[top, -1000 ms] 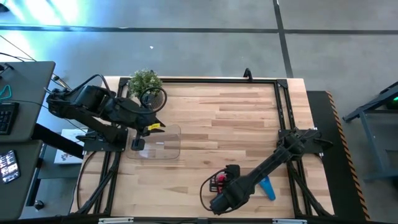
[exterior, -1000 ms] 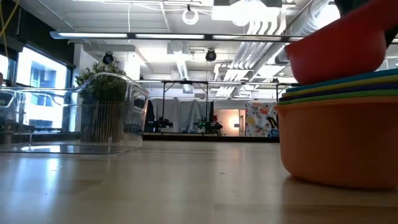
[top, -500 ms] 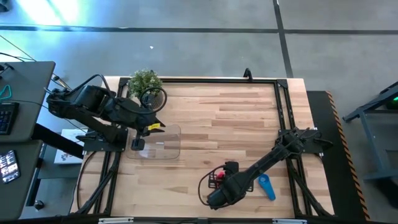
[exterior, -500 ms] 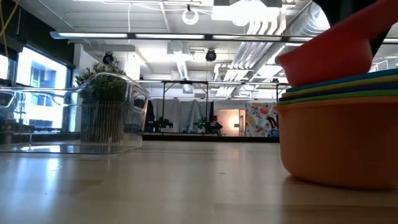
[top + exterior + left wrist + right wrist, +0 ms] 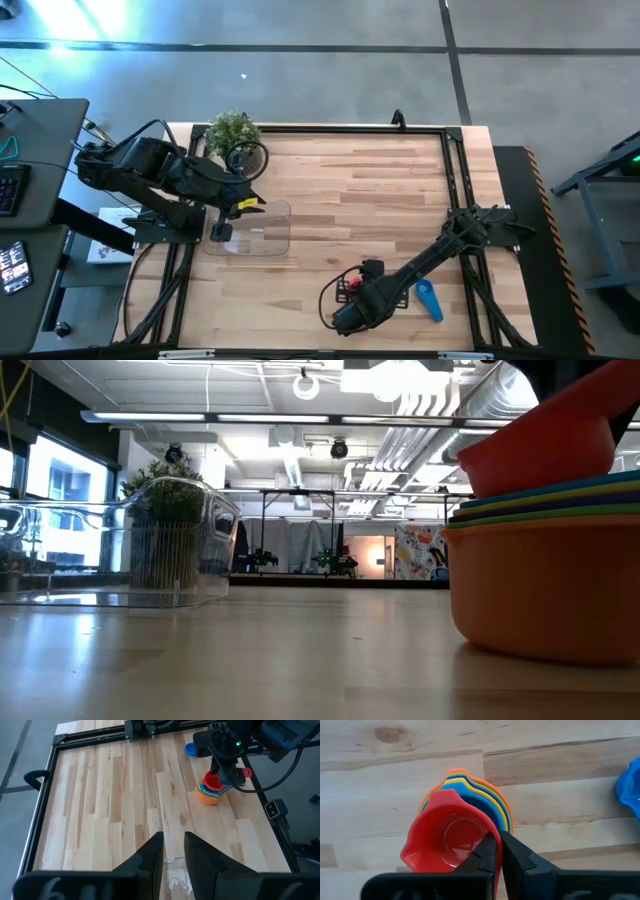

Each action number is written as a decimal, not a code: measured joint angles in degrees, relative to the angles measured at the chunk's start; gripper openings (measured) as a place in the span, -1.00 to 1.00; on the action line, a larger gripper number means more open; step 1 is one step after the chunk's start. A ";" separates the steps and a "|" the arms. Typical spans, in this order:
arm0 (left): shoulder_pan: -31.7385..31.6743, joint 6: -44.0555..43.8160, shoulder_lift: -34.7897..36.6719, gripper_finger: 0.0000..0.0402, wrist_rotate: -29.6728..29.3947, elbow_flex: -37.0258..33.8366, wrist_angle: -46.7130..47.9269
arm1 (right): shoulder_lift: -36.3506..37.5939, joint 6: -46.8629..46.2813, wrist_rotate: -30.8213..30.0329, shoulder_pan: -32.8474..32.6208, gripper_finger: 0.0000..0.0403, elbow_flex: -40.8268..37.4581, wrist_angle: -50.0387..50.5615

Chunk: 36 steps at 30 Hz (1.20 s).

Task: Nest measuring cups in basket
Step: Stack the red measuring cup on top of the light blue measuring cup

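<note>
Over the near edge of the table, seen from above, the right gripper (image 5: 352,300) is hanging low over the stack of measuring cups (image 5: 348,288), with a light blue cup (image 5: 428,300) lying apart just beside the arm. The basket (image 5: 262,232) is sitting well apart, toward the left side, next to the potted plant (image 5: 232,130), and the left gripper (image 5: 222,231) is waiting at the basket's edge.

At table height, the red-pink cup (image 5: 545,445) is sitting tilted on top of the stack, above the orange cup (image 5: 545,585) at the bottom; the clear basket is standing empty as far as can be seen.

In the left wrist view, the left arm's fingers (image 5: 148,857) are standing slightly apart, holding nothing.

In the right wrist view, the right gripper's fingers (image 5: 489,854) are pressed together, pinching the rim of the red-pink cup above the nested blue, yellow and orange bowls.

The step in hand looks to be seating the red-pink cup into the stack. Next, it likely needs levelling and releasing; the light blue cup and the move into the basket are not yet done.
</note>
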<state>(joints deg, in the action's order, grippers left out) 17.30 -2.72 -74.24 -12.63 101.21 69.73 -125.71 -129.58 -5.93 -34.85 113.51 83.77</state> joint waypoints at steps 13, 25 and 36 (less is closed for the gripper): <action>0.00 0.90 0.00 -0.67 -0.01 0.00 -0.02 | -1.49 1.01 0.35 0.75 -0.71 -0.02 -0.64; -0.04 1.07 0.00 -0.67 -0.01 0.00 -0.02 | -1.31 0.63 2.55 0.76 -0.68 2.34 -1.96; -1.17 2.34 0.38 -0.67 -1.65 0.00 1.03 | -3.31 2.58 -0.56 0.20 -0.68 6.34 -15.55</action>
<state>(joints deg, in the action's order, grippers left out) 16.13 -0.38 -73.86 -14.28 101.21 70.76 -129.02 -126.99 -6.49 -34.65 119.85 68.22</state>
